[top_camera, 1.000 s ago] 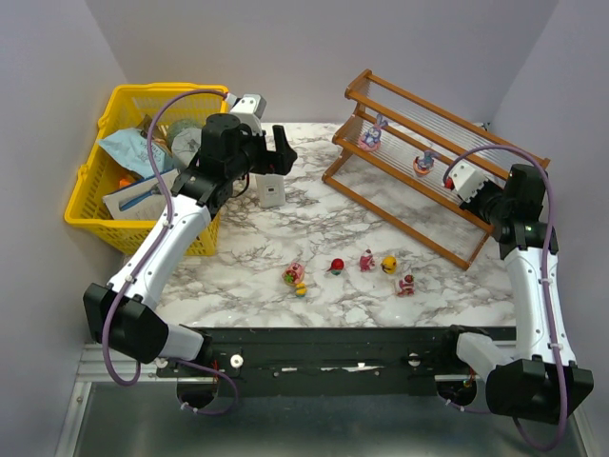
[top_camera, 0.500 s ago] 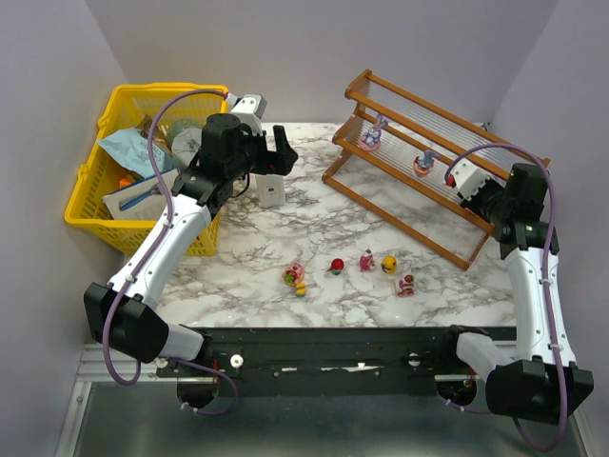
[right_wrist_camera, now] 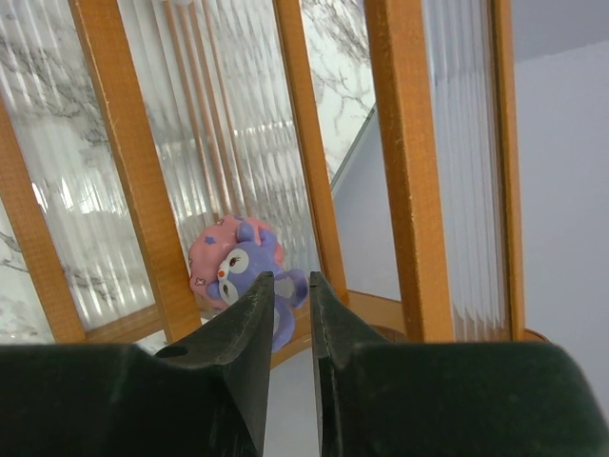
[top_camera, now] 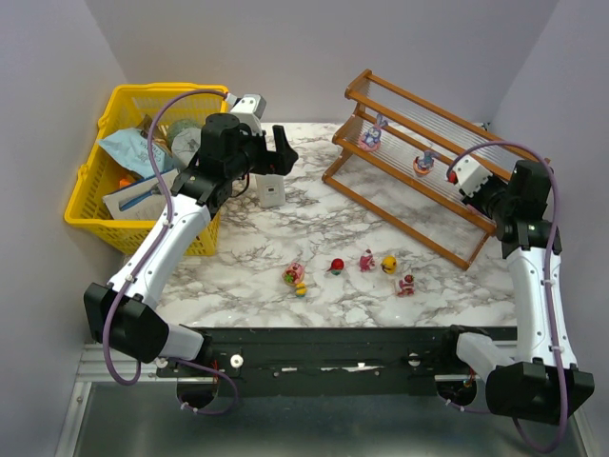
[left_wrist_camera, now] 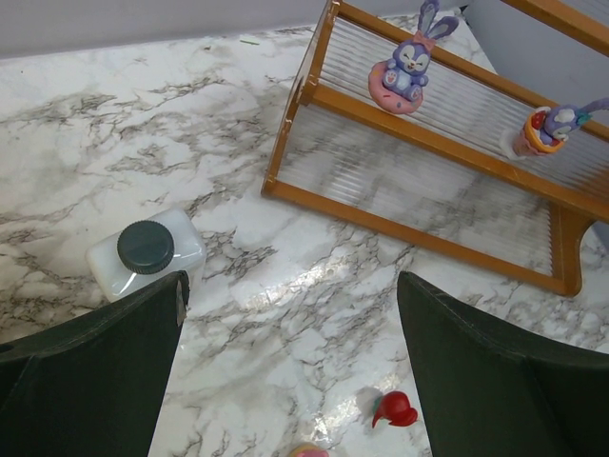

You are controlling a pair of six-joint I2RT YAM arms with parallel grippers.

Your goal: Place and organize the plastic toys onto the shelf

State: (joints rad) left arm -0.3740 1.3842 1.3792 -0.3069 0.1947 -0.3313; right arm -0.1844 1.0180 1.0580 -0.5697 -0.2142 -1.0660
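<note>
While both arms reach out over the marble table (top_camera: 247, 248), top view first. Shelf (top_camera: 395, 186) stands slanted at 2 o'clock on the table. Purple bunny (top_camera: 371, 136) and a second purple toy (top_camera: 422, 162) sit on its middle panel, apart from each other. Right claw (top_camera: 455, 177) is at the shelf's 3 o'clock end, near the second purple toy. Five toys lie loose toward 6 o'clock, well apart from the shelf: pink-and-yellow toy (top_camera: 295, 277), red toy (top_camera: 336, 266), pink figure (top_camera: 366, 259), yellow toy (top_camera: 388, 265), pink-red figure (top_camera: 406, 285). Left claw (top_camera: 279, 145) hangs at 11 o'clock above a white bottle (top_camera: 272, 191). Yellow basket (top_camera: 162, 90) at 10 o'clock holds mixed clutter.

Left wrist view. Left claw (left_wrist_camera: 292, 286) spread wide, nothing between the fingers (left_wrist_camera: 95, 381). White bottle (left_wrist_camera: 147, 253), black cap, at 9 o'clock. Shelf (left_wrist_camera: 419, 143) runs from 1 to 3 o'clock. Purple bunny (left_wrist_camera: 409, 69), in a pink ring, and second purple toy (left_wrist_camera: 552, 129) lean on the middle rail. Red toy (left_wrist_camera: 395, 409) at 6 o'clock on the table.

Right wrist view. Right claw (right_wrist_camera: 290, 284) narrow, a slim gap between the fingers (right_wrist_camera: 238, 343). Pink-and-purple bunny (right_wrist_camera: 228, 267) rests low on the ribbed panel against a rail of the shelf (right_wrist_camera: 138, 190), at 9 to 10 o'clock off the fingertips. A purple limb shows in the gap. Whether the pads pinch it, cannot tell.
</note>
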